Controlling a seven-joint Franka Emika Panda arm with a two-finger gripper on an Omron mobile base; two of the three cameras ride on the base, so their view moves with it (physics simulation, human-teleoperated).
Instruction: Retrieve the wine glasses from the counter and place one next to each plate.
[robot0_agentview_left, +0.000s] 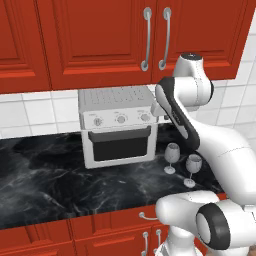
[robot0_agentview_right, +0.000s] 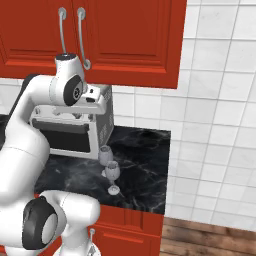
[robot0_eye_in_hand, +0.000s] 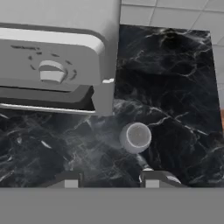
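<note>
While end effector (robot0_eye_in_hand: 109, 178) hovers spread, empty: two wine glasses (robot0_agentview_left: 171, 154) (robot0_agentview_left: 193, 164) on counter (robot0_agentview_left: 45, 185), one toaster oven (robot0_agentview_left: 118, 125).

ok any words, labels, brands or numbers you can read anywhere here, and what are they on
None: no readable text shows in any view.
toaster oven: faint marks ring its knobs; in the hand view they are blurred ticks, too small to read.
wine glasses, counter, red cabinets, wall tiles: plain, no labels or signs.
</note>
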